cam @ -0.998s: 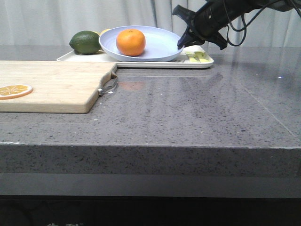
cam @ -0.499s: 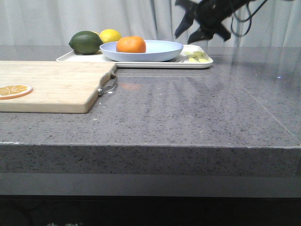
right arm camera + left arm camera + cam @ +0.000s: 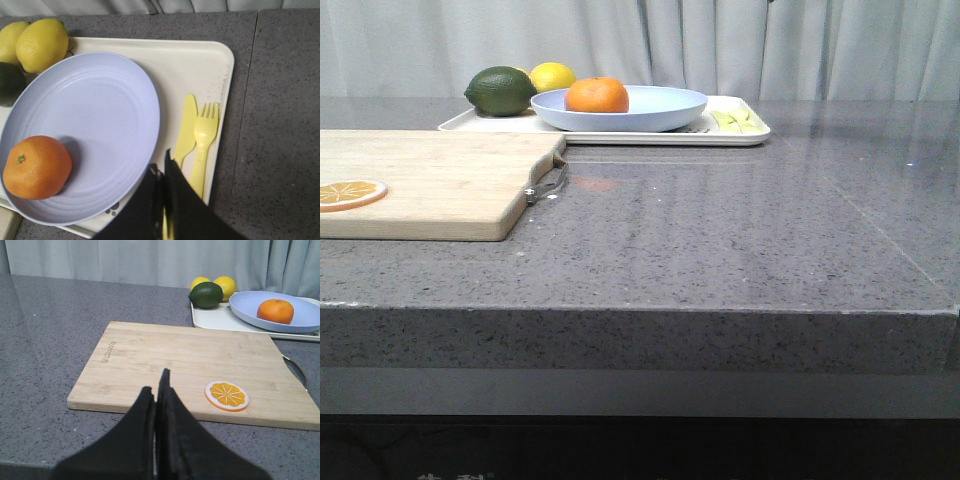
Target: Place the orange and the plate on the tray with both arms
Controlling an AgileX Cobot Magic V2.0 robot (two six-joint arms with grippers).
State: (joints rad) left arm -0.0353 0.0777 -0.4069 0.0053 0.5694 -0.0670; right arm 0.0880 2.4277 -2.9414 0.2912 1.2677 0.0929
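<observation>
Front view: upper left of frame, orange (image 3: 597, 95) inside plate (image 3: 660, 108), plate resting on tray (image 3: 752, 133); dark lime (image 3: 501, 90) and lemon (image 3: 553, 76) on tray's left end; cutting board (image 3: 440, 180) at left with orange slice (image 3: 352, 193); no gripper visible.

Left wrist view: left gripper (image 3: 157, 390) at bottom centre, fingers pressed together, gripping nothing, above cutting board; orange slice just right of it; tray at upper right.

Right wrist view: right gripper (image 3: 162, 172) at bottom centre, closed and empty, over plate's rim; orange at lower left in plate; yellow knife (image 3: 185, 131) and fork (image 3: 202, 145) on tray beside plate.
</observation>
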